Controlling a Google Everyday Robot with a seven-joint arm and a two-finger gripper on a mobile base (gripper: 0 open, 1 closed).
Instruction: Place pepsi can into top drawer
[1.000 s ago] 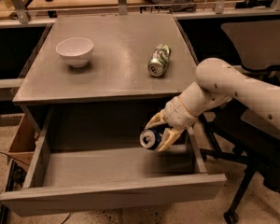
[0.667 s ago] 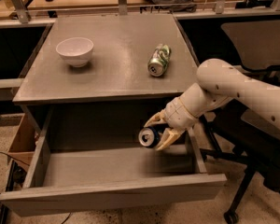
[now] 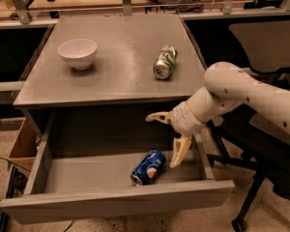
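The blue pepsi can (image 3: 148, 166) lies on its side on the floor of the open grey top drawer (image 3: 106, 203), right of the middle, silver end toward the front. My gripper (image 3: 165, 138) hangs over the drawer's right part, just above and to the right of the can. It is open and empty, one finger (image 3: 157, 116) pointing left and the other (image 3: 180, 152) pointing down beside the can. The can is apart from both fingers.
A green-and-silver can (image 3: 165, 62) lies on its side on the cabinet top (image 3: 116, 66). A white bowl (image 3: 78, 52) stands on the top's left part. A black office chair (image 3: 261, 168) stands close at the right. A cardboard box (image 3: 24, 144) is on the floor at the left.
My gripper held the pepsi can over the drawer's right side; it has opened and the can now lies on the drawer floor, a little to the left and lower.
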